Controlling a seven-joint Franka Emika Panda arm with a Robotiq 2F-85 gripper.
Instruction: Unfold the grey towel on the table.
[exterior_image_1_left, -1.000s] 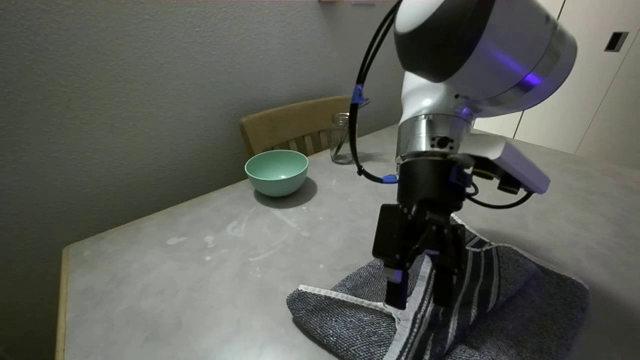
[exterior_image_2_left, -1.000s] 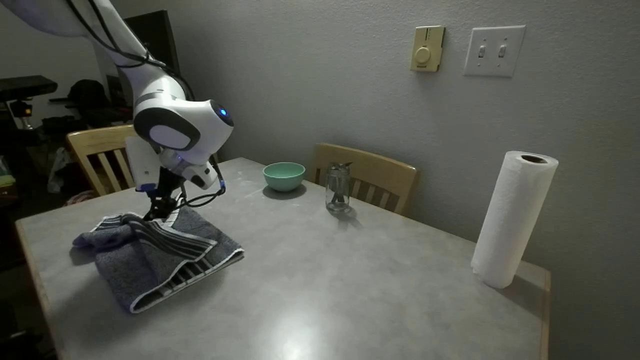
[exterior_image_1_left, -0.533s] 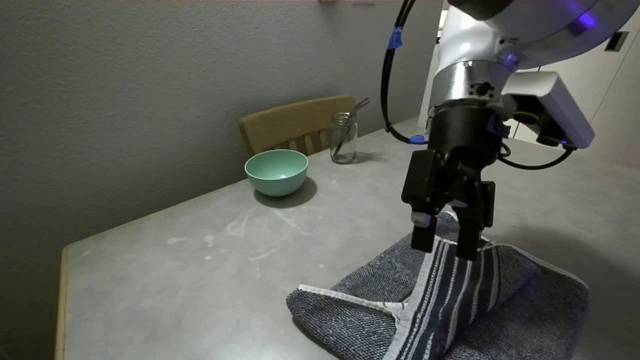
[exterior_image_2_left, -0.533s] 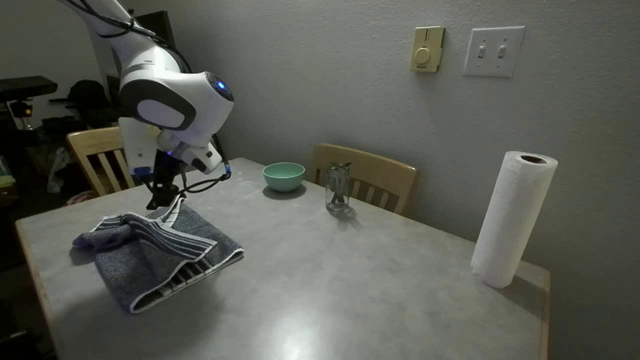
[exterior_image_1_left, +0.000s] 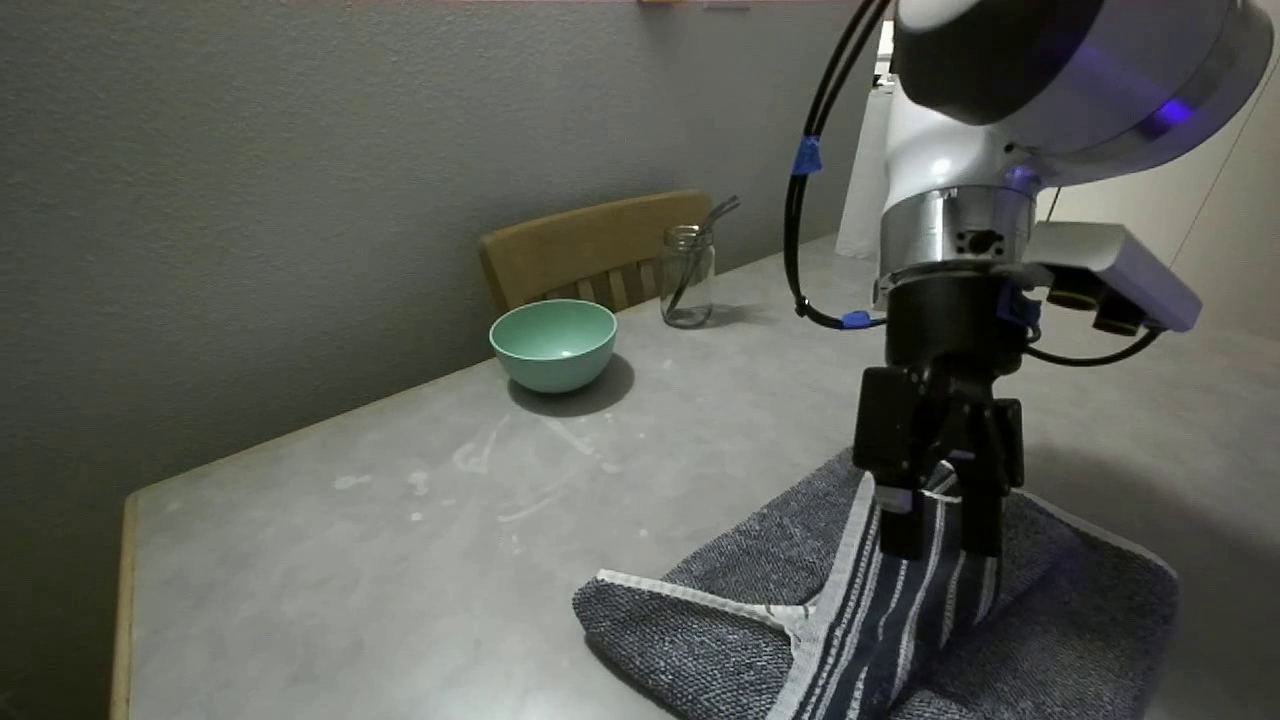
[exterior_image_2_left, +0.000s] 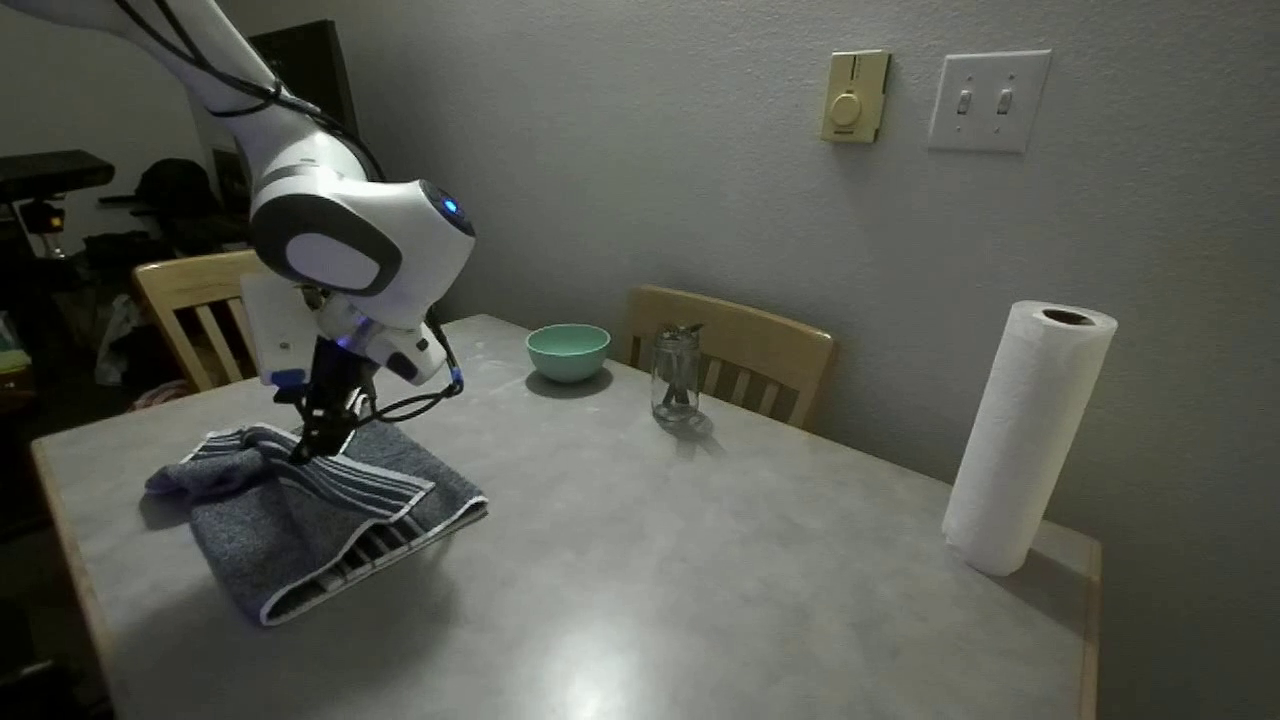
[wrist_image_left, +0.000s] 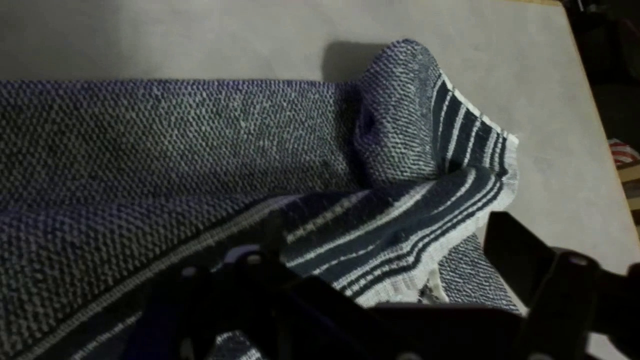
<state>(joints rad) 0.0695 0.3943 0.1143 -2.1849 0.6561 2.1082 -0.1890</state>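
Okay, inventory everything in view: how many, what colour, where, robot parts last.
Table: one, light grey, beside the grey wall.
Towel: one, dark grey, white-striped, partly folded on the table.
Bowl: one, teal, on the table near the wall.
Glass jar: one, clear, near the bowl, thin items inside.
Paper towel roll: one, white, near a table corner.
Wooden chairs: two, light brown, at the table.
Dial box: one, cream, on the wall.
Switch plate: one, white, beside the dial box.
Clutter: count unclear, mostly dark, dim background.
Arm: one, white and black, above the table.
Hand: one, black, over the towel, fingers apart.
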